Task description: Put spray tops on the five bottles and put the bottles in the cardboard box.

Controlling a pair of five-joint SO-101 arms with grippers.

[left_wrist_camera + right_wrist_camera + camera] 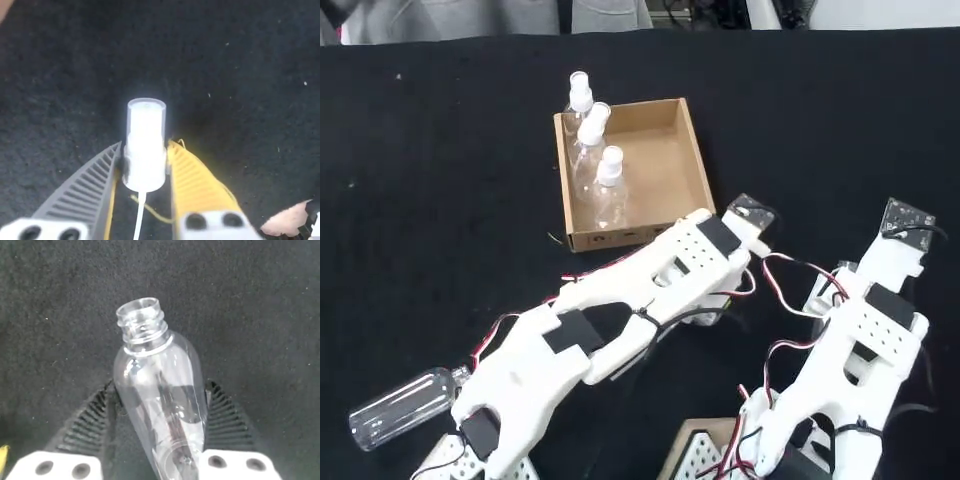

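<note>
1. Cloth, black and flecked with lint, covers the counter (440,150); a pale strip of room runs beyond its far edge.
2. The cardboard box (697,170) sits open on the cloth, shallow and tan.
3. Three capped bottles (610,190) lie inside the box along its left wall, clear with white spray tops; the farthest one pokes over the box's far rim.
4. A loose bottle (400,410), clear, lies on its side well apart from the box, toward the near left.
5. The left end effector (145,146) is clamped on a white spray top (145,130), its thin tube trailing back between the fingers.
6. The right end effector (160,385) grips an open-necked bottle (150,355), clear, with a threaded mouth.
</note>
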